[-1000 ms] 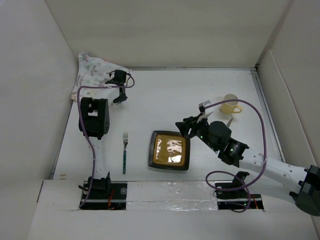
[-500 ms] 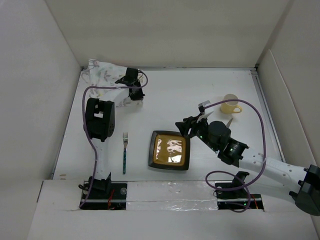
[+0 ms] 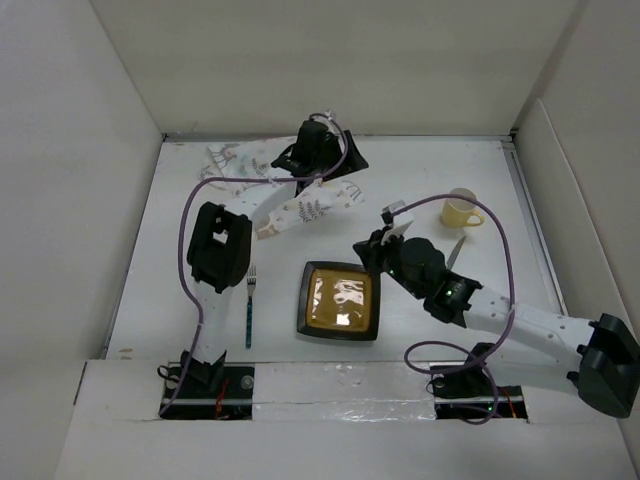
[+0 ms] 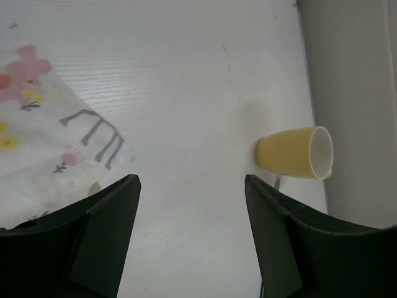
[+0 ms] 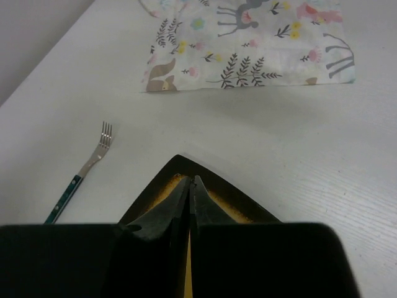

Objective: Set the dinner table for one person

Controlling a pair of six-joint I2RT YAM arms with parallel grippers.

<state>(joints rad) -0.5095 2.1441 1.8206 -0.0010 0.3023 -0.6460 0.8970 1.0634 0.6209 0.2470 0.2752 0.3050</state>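
White-cloth placemat (image 5: 248,49) lies beside the wide-open left end effector (image 4: 190,180); right end effector (image 5: 189,180) hovers closed over the plate (image 3: 340,300).

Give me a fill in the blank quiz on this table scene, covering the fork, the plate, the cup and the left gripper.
1. In the top view, the fork lies to the ___ of the plate.
2. The cup is ___ in colour.
3. The left gripper, near the placemat, is ___.
Missing words: left; yellow; open.
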